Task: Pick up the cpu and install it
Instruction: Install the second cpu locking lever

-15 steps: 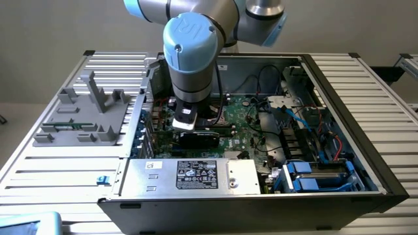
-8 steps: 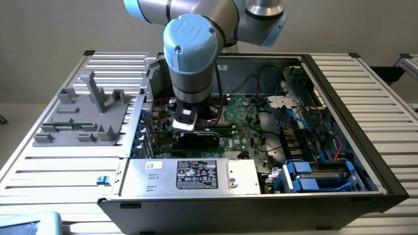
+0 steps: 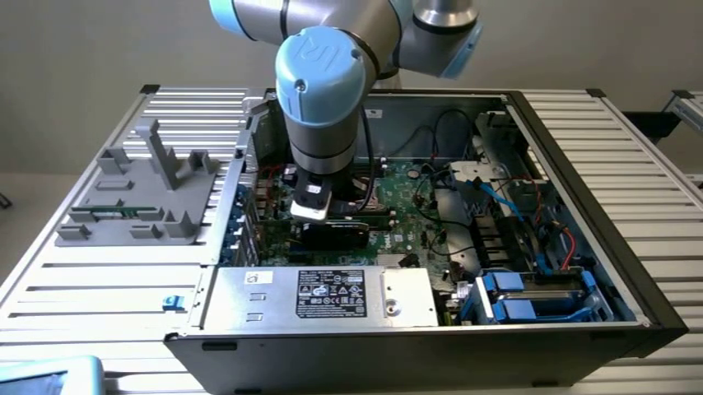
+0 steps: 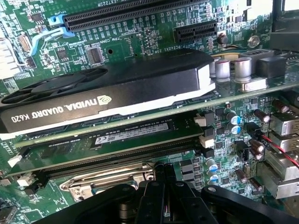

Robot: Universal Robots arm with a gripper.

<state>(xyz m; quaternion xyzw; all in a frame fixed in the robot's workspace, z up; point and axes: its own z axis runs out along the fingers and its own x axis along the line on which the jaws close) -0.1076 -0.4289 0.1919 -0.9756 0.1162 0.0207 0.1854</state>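
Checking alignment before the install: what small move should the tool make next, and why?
Probably a slow, short lowering toward the socket. The tool is shut and hangs close over the end of the socket's metal frame, beside the memory stick and graphics card. The cpu is not between its tips; go gently.

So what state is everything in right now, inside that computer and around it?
Computer case: side open, lying flat.
Graphics card: plugged in, standing in its slot.
Memory stick: seated in its slot.
Long black slot: vacant.
CPU socket frame: partly hidden by the hand; contents can't be told.
Hand: shut, low over the board beside the socket.
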